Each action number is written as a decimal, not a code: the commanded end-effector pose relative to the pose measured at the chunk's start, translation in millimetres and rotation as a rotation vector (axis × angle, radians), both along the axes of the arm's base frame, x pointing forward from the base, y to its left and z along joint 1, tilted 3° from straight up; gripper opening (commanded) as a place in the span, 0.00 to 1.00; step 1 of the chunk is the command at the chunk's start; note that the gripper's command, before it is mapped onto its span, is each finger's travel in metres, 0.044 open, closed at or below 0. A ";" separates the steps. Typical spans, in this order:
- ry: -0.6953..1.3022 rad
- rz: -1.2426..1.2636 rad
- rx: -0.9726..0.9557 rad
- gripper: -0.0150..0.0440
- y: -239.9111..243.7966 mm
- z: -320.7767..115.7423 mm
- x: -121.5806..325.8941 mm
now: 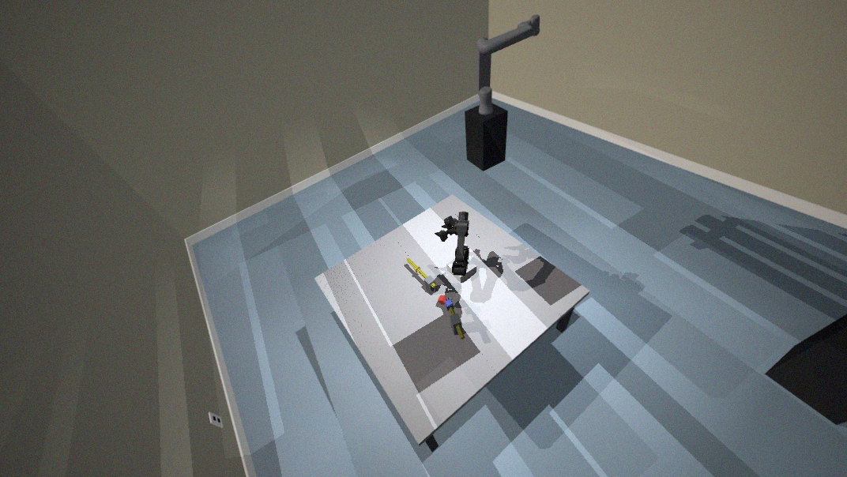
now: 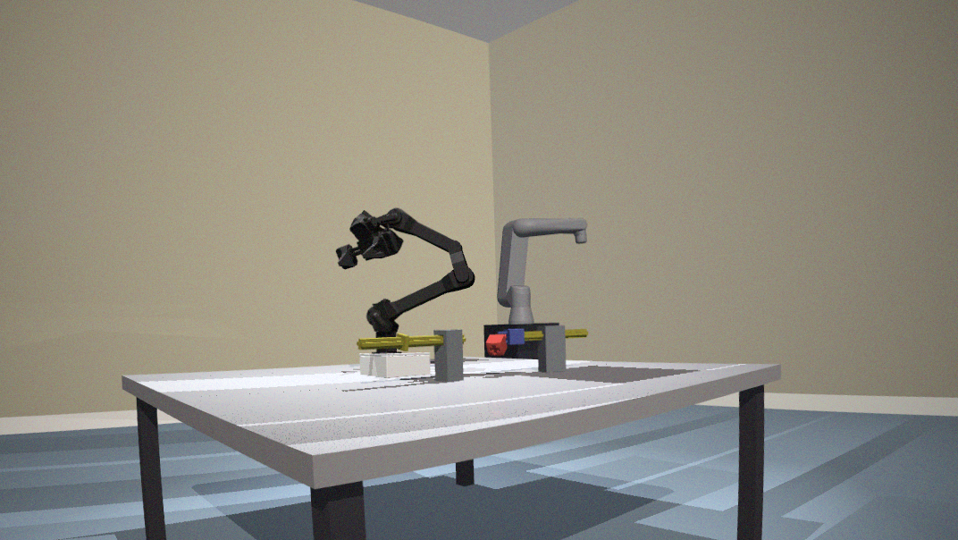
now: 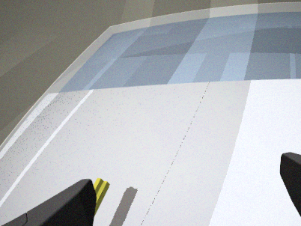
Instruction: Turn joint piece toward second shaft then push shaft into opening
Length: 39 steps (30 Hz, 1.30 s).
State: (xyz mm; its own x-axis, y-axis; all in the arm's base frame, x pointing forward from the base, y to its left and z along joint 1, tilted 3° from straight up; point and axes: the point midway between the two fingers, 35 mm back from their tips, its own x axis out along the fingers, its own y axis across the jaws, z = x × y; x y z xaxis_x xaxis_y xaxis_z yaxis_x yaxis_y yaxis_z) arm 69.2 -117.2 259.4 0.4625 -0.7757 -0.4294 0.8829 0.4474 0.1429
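Observation:
My gripper [image 1: 443, 230] [image 2: 362, 253] [image 3: 189, 179] is open and empty, high above the table and apart from both shafts. The second shaft [image 1: 412, 264] [image 2: 378, 343] [image 3: 102, 192] is yellow and ribbed, with a collar. It passes through a grey block [image 1: 431, 279] [image 2: 448, 355], and its short end stops apart from the red joint piece [image 1: 442, 298] [image 2: 496, 344]. The red piece hangs on a blue part [image 1: 449, 302] [image 2: 515, 336] on the fixed yellow shaft [image 1: 461, 332] [image 2: 576, 333], held in another grey block [image 1: 455, 323] [image 2: 551, 349]. Its dark opening faces the exterior view, turned off the second shaft's line.
The arm stands on the white table [image 1: 367, 290] [image 2: 268, 402]. A white box [image 2: 407, 365] shows near the arm's base in the exterior view. A separate grey arm [image 1: 484, 65] [image 2: 515, 261] stands on a black pedestal [image 1: 486, 139] beyond the table.

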 end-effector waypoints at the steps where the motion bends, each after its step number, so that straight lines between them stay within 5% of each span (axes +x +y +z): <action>1: 0.000 0.000 0.000 0.98 0.0 0.0 0.0; 18: -0.023 0.353 0.334 1.00 -2.7 2.5 27.4; 39: 0.354 0.821 0.699 1.00 23.2 -25.1 135.7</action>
